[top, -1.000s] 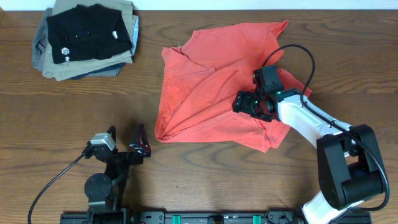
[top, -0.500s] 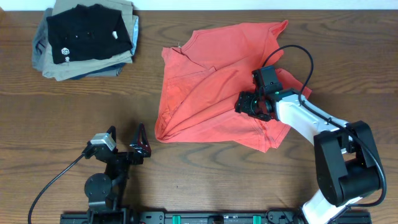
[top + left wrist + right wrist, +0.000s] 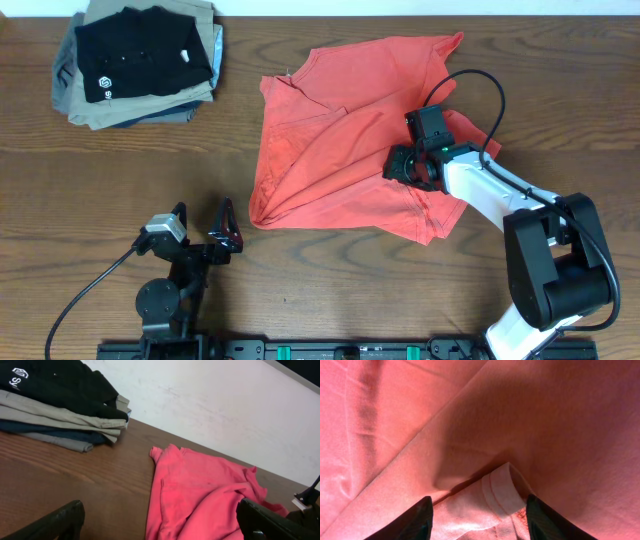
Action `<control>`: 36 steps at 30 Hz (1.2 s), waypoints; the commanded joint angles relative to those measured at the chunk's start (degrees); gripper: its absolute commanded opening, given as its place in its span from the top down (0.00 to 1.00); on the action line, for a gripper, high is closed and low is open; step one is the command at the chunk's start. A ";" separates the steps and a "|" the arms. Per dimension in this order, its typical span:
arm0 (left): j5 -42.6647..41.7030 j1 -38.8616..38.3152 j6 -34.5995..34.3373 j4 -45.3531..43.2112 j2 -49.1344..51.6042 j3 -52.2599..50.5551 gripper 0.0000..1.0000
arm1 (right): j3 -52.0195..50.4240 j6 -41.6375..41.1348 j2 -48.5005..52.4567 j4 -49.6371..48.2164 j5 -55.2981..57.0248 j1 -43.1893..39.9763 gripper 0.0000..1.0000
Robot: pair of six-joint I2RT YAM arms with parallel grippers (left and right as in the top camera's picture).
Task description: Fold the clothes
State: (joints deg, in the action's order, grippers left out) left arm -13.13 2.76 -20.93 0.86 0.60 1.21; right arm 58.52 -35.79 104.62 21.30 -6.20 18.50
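Note:
The coral-red T-shirt lies crumpled and partly folded over itself on the wooden table, right of centre. No lettering shows. My right gripper is down on its right part. In the right wrist view its fingers are partly apart, with a raised hemmed fold of the shirt between them. My left gripper is open and empty near the front left, apart from the shirt. In the left wrist view it faces the shirt.
A stack of folded garments, black shirt with a white logo on top of grey and khaki ones, sits at the back left; it also shows in the left wrist view. A white wall runs behind the table's far edge.
My right gripper's fingers have drawn closer together around the shirt fold and shifted slightly. The left arm and the shirt's outline have not moved.

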 commanded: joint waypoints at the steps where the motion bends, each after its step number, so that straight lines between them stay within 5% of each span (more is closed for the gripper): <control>1: -0.37 -0.33 0.72 1.88 -0.28 -0.98 0.02 | -0.24 -0.39 0.83 -0.20 1.44 0.26 0.47; 24: -0.37 -0.33 0.72 1.88 -0.28 -0.98 0.02 | -0.24 -1.07 0.81 -0.74 1.62 0.26 0.98; 36: -0.37 -0.33 0.72 1.88 -0.28 -0.98 0.02 | -0.24 -3.58 0.72 -0.74 3.43 -0.57 0.99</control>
State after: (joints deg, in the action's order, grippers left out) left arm -13.13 2.76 -20.93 0.86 0.60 1.21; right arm 58.52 -38.39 104.62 20.71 -4.14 18.41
